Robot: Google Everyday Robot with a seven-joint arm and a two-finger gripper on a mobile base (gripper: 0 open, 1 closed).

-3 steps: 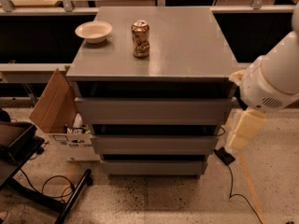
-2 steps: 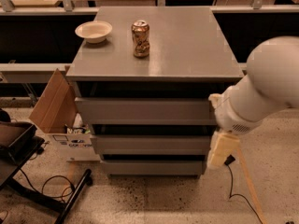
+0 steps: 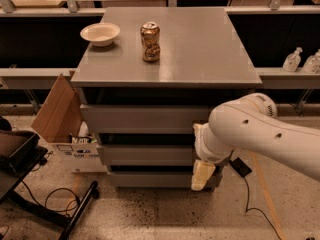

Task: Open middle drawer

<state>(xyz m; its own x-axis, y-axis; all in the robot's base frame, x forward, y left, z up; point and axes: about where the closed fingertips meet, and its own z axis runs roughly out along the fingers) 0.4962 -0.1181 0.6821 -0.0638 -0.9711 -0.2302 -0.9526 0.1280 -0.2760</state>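
Observation:
The grey cabinet (image 3: 165,59) has three stacked drawers. The middle drawer (image 3: 145,155) is the shallow flat grey front, second from the top, and looks closed, level with the others. The taller top drawer (image 3: 140,119) is above it and the lowest drawer (image 3: 150,179) below it. My white arm (image 3: 260,134) reaches in from the right. My gripper (image 3: 202,174) hangs downward in front of the right end of the middle and lowest drawers and hides that end of them.
A cream bowl (image 3: 100,33) and a dented can (image 3: 150,41) stand on the cabinet top. A cardboard box (image 3: 57,111) leans at the cabinet's left. A black cart (image 3: 17,156) and cables (image 3: 60,199) lie at the lower left. Bottles (image 3: 292,59) stand on a shelf at right.
My arm has swung left and down from the cabinet's right side. The gripper now sits in front of the right end of the drawers. The drawers have not moved.

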